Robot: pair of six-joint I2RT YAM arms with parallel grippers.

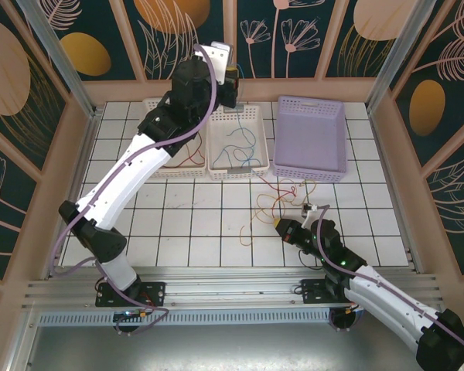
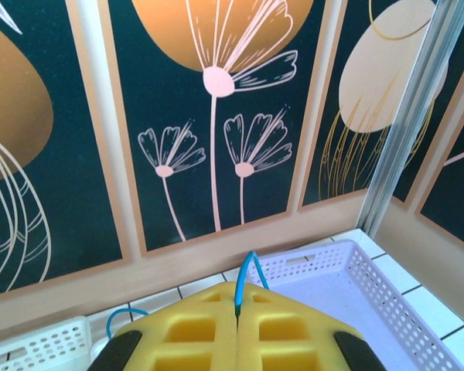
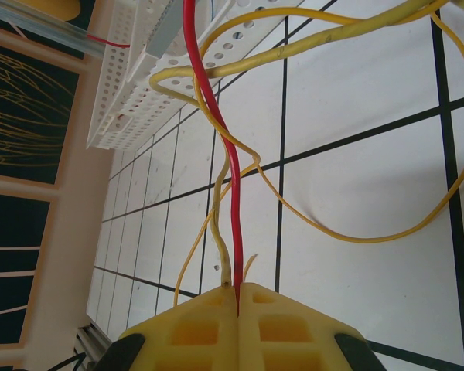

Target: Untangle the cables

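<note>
1. The left gripper (image 2: 238,303) is pinched fully closed on one blue cable (image 2: 248,270), raised over the far baskets at 12 o'clock.
2. The right gripper (image 3: 238,297) is clamped tight on one red cable (image 3: 230,178) and one yellow cable (image 3: 220,232), low over the table (image 1: 178,224) at 4 o'clock.
3. There are three baskets: a left white basket (image 1: 178,173) at 11 o'clock, a middle white basket (image 1: 236,175) at 12 and a purple basket (image 1: 309,139) at 1.

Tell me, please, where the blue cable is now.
The blue cable is pinched in the shut left gripper, raised at the far side; in the top view it hangs into the middle white basket.
</note>
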